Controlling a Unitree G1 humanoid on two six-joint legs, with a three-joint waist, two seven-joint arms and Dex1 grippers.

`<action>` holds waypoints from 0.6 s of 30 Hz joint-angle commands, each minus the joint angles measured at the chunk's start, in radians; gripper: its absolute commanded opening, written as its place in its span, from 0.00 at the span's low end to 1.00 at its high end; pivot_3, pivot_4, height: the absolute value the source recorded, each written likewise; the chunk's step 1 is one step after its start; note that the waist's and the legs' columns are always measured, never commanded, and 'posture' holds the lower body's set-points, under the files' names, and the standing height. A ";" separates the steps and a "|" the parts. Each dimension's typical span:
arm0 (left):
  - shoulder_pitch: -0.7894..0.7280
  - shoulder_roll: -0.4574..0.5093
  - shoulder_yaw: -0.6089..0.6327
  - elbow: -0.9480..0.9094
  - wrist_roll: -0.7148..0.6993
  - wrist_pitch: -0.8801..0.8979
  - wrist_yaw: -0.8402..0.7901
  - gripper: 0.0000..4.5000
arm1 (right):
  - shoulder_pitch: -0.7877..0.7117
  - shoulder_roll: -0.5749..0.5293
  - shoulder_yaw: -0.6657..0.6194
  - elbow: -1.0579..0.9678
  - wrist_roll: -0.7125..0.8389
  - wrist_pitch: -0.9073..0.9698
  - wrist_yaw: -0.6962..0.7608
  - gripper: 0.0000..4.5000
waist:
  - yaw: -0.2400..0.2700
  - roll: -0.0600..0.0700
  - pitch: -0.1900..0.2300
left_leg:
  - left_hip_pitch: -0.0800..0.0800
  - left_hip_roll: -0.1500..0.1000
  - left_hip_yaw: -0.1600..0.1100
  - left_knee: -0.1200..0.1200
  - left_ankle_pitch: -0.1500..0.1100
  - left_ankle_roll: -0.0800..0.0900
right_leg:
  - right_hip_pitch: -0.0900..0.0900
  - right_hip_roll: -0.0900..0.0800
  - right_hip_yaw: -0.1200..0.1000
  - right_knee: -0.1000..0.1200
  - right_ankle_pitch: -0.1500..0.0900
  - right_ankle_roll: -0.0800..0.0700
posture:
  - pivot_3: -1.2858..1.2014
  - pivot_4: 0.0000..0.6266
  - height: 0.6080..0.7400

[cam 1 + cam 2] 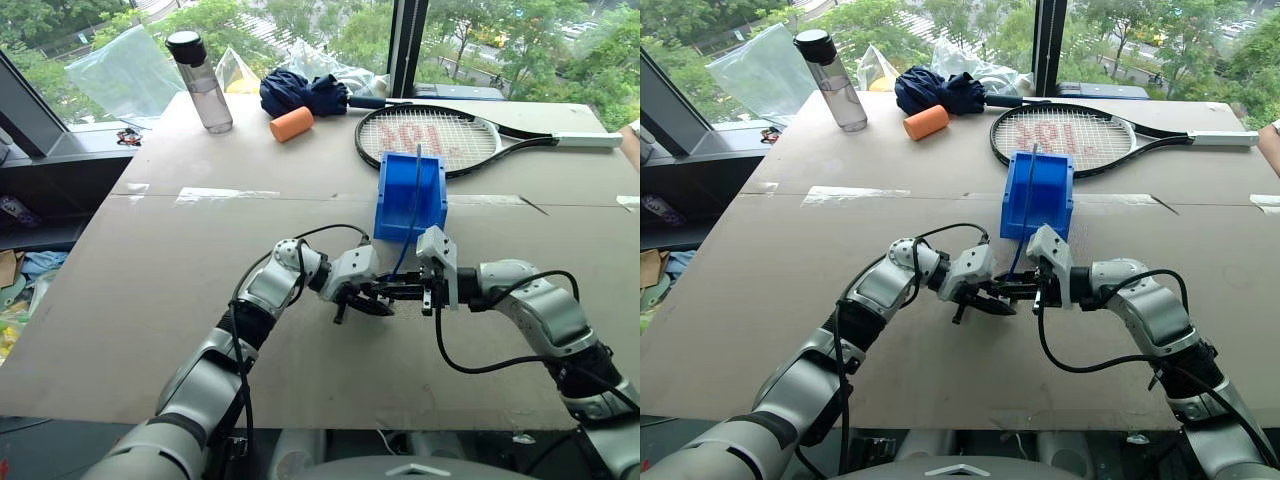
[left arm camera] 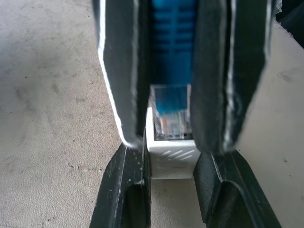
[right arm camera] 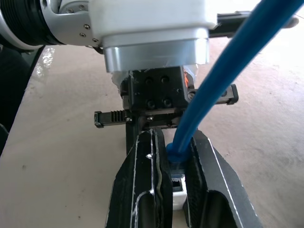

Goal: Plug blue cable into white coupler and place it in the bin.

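Just above the table's middle, my two grippers meet tip to tip. My left gripper [image 1: 375, 297] is shut on the white coupler [image 2: 171, 159], a small block held between its black fingers [image 2: 124, 190]. My right gripper [image 1: 398, 291] is shut on the blue cable [image 1: 412, 215] at its ribbed boot [image 2: 173, 42]. The clear plug [image 2: 171, 114] sits at the mouth of the coupler's socket, partly inside it. From the right gripper the cable rises in front of the bin [image 1: 392, 185], which stands upright just behind both grippers.
A tennis racket [image 1: 430, 138] lies behind the bin. A water bottle [image 1: 203, 85], an orange cylinder [image 1: 291, 124] and a dark blue cloth bundle [image 1: 302, 92] sit at the far edge. Bare table surface [image 1: 150, 270] spreads around the grippers.
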 commanded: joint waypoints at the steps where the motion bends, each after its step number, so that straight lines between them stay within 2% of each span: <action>1: -0.012 -0.006 -0.006 -0.021 -0.006 0.004 -0.016 0.13 | 0.012 -0.014 0.026 0.004 -0.040 -0.023 0.015 0.00 | 0.000 0.000 0.000 | 0.000 0.000 0.000 0.000 0.000 0.000 | 0.000 0.000 0.000 0.000 0.000 0.000 | 0.52 0.24 1.00; 18: -0.002 -0.001 -0.004 -0.049 -0.010 0.019 -0.016 0.13 | -0.016 -0.057 0.087 0.065 -0.159 -0.094 0.057 0.00 | 0.000 0.000 0.000 | 0.000 0.000 0.000 0.000 0.000 0.000 | 0.000 0.000 0.000 0.000 0.000 0.000 | 0.52 0.24 1.00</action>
